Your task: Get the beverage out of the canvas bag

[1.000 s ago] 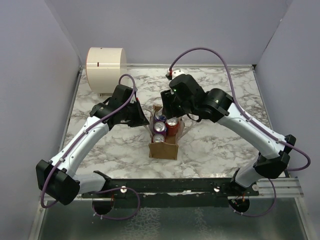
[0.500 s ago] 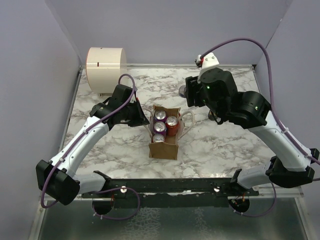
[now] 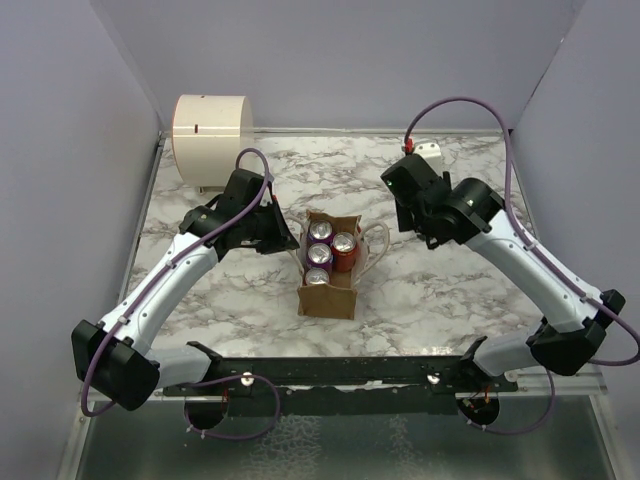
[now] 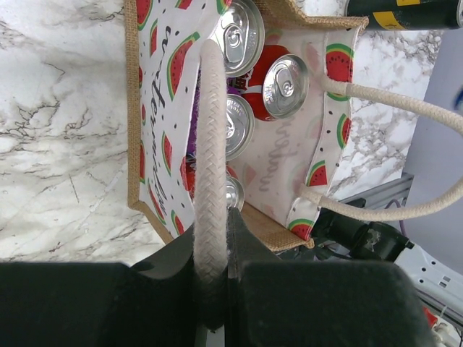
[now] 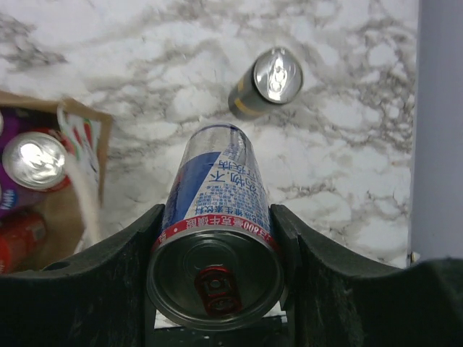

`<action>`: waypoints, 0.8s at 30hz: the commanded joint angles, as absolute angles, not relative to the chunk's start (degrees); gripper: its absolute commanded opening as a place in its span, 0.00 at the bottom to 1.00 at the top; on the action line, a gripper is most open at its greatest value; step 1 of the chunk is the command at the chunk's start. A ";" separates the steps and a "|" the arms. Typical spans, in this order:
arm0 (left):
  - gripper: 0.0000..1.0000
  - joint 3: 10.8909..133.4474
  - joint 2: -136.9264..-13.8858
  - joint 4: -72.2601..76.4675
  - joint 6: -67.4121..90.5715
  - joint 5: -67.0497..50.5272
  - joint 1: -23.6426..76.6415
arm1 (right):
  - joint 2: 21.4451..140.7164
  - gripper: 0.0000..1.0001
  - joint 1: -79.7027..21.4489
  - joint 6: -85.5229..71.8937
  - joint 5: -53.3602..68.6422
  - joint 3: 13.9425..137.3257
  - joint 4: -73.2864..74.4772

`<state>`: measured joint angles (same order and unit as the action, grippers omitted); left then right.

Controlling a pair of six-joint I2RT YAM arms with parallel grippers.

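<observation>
Well, the left claw (image 4: 211, 238) pinches tight on the white handle (image 4: 210, 144) of the canvas bag (image 3: 326, 298), which sits mid-bench (image 3: 450, 290) with cans (image 3: 344, 243) inside. Right of it, the right claw (image 5: 217, 238) squeezes a blue-and-white beverage can (image 5: 217, 188), out of the bag.

The canvas bag (image 4: 155, 108) has tan-brown edges and white panels printed with red-and-green watermelon slices and dark script; its rope handles (image 4: 210, 144) are cream. Inside the bag, silver-topped cans (image 4: 239, 36) are purple and red. Near the bag, a blue-and-white can (image 5: 217, 191) wears a red band.
</observation>
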<state>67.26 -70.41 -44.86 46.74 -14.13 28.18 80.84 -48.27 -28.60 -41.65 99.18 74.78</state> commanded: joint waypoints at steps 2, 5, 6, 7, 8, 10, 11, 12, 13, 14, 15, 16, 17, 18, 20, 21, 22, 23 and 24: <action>0.00 67.39 -69.51 -43.68 46.07 -14.04 28.01 | 75.94 0.02 -40.69 -32.34 -30.27 87.21 68.96; 0.00 66.84 -69.46 -43.20 46.44 -13.68 28.08 | 74.99 0.02 -36.29 -31.86 -23.02 81.10 63.33; 0.00 67.07 -69.51 -43.24 46.61 -13.92 28.09 | 75.16 0.02 -34.91 -31.80 -20.81 79.56 61.66; 0.00 67.30 -69.52 -43.21 46.99 -14.20 28.05 | 75.48 0.02 -33.76 -31.88 -19.19 78.20 60.26; 0.00 67.46 -69.48 -43.08 47.19 -14.62 28.01 | 75.99 0.02 -32.36 -31.96 -18.05 77.20 59.08; 0.00 67.94 -69.43 -43.00 46.80 -14.98 28.05 | 77.58 0.02 -29.87 -32.07 -16.74 74.84 56.33; 0.00 68.35 -69.54 -43.56 46.38 -14.69 28.08 | 78.22 0.02 -28.63 -32.01 -16.12 73.60 55.03; 0.00 69.01 -69.85 -44.35 45.84 -14.22 28.09 | 78.97 0.02 -27.45 -32.01 -15.21 72.57 53.88; 0.00 69.84 -70.13 -45.20 45.38 -14.02 28.04 | 79.76 0.02 -25.94 -32.08 -14.03 71.65 53.08; 0.00 70.46 -70.36 -45.90 45.09 -14.05 28.09 | 80.37 0.02 -24.29 -32.00 -12.74 70.53 52.36; 0.00 70.84 -70.28 -46.09 44.92 -14.06 28.08 | 80.85 0.02 -22.91 -31.81 -12.18 69.51 51.60; 0.00 70.65 -69.97 -45.80 44.91 -14.13 28.11 | 81.23 0.02 -21.55 -31.45 -11.92 68.57 50.65; 0.00 70.28 -69.51 -45.20 44.99 -14.06 28.03 | 81.55 0.02 -20.46 -30.87 -11.87 67.73 49.81; 0.00 69.73 -69.10 -44.74 45.12 -14.02 28.04 | 81.85 0.02 -19.27 -30.29 -11.87 67.03 49.22; 0.00 69.25 -68.75 -44.58 45.17 -13.73 28.04 | 82.26 0.02 -17.31 -28.86 -11.99 65.94 47.92; 0.00 69.11 -68.73 -44.47 45.30 -13.71 28.10 | 82.47 0.02 -16.43 -28.23 -12.22 65.66 47.43; 0.00 68.78 -68.61 -44.21 45.52 -13.80 28.05 | 82.71 0.02 -15.72 -27.54 -12.36 65.27 46.91; 0.00 68.52 -68.46 -43.92 45.79 -14.02 28.06 | 82.88 0.02 -14.74 -26.75 -12.20 65.08 46.38; 0.00 68.52 -68.39 -43.69 45.94 -14.17 28.09 | 83.30 0.02 -14.05 -26.34 -11.83 65.00 46.11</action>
<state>68.12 -70.41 -45.60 45.69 -14.11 28.18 83.29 -16.62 -29.47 -13.37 64.88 52.42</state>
